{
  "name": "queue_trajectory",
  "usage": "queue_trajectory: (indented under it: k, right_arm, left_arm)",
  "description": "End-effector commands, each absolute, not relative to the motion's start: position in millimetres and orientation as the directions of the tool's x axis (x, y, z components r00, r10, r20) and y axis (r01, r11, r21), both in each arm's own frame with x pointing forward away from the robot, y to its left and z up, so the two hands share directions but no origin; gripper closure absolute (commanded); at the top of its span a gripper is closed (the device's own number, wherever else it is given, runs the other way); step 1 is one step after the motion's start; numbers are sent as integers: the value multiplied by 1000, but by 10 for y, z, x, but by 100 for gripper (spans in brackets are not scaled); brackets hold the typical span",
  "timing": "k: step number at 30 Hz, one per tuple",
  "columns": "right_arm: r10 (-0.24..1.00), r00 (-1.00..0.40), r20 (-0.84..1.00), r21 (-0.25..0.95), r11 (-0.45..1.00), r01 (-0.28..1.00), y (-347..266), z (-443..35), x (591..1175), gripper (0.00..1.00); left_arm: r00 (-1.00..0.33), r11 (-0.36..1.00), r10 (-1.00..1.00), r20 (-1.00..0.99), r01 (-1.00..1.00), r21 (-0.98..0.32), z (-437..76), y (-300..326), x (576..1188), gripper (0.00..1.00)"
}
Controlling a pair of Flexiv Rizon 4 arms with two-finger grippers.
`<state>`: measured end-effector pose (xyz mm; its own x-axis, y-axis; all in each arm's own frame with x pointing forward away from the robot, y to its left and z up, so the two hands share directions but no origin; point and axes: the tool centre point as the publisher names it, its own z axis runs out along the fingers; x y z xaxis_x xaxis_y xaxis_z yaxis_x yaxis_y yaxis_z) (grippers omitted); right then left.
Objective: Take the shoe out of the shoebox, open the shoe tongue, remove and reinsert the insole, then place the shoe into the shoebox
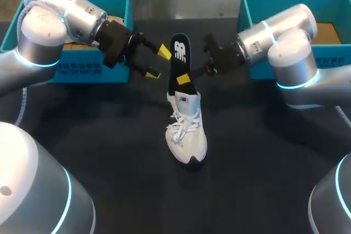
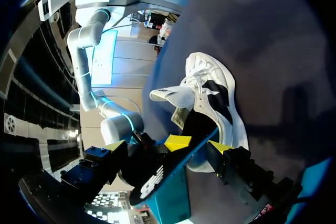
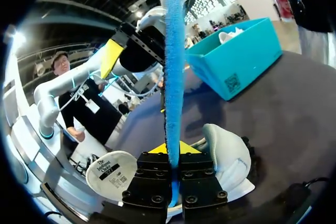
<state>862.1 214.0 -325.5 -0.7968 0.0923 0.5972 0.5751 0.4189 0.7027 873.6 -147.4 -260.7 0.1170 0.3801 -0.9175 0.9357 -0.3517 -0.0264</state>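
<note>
The shoe (image 1: 187, 132) stands upright on the surface (image 1: 109, 157), outside both boxes and about midway between them, toe toward the robot. Its tongue (image 2: 169, 94) is lifted off the opening. The insole (image 1: 179, 61) rises from the heel end with its black top face toward the head view. Its lower end is inside the shoe and the rest is in the air.

The right hand (image 3: 173, 155) is clamped on the insole, one finger on each face, and the insole runs edge-on ahead of it. The left hand (image 1: 158, 62) hovers just beside the insole's upper half with its fingers apart. One yellow tip is close to the insole's edge, but contact cannot be told. The left box (image 1: 77, 72) sits behind the left arm and the right box (image 1: 258, 9) behind the right arm, both at the far side of the surface.

The insole step is in hand. With one end in the shoe, this could be either the pull-out or the return; the pictures do not settle which. A pull-out calls for the right hand to draw along the insole's length until its end clears the collar. The light shoe may rise with it unless the left hand steadies it. A return calls for feeding the end down under the tongue without buckling.
</note>
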Motion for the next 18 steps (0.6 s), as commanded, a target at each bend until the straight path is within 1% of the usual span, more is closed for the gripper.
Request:
queue_trajectory:
  k: [1,12,18]
  right_arm:
    - [84,-781,619,668,466,580,2160,-3311,8632,100]
    - [96,-721,686,590,507,629,2220,-3463,8344,100]
    - [107,-725,681,595,497,632,2214,-3455,8322,100]
  left_arm:
    - [121,-354,382,-916,935,-25,-2596,-1482,8740,0]
    - [113,-353,378,-919,935,-30,-2625,-1485,8719,0]
    - [115,-356,375,-920,934,-28,-2622,-1493,8710,0]
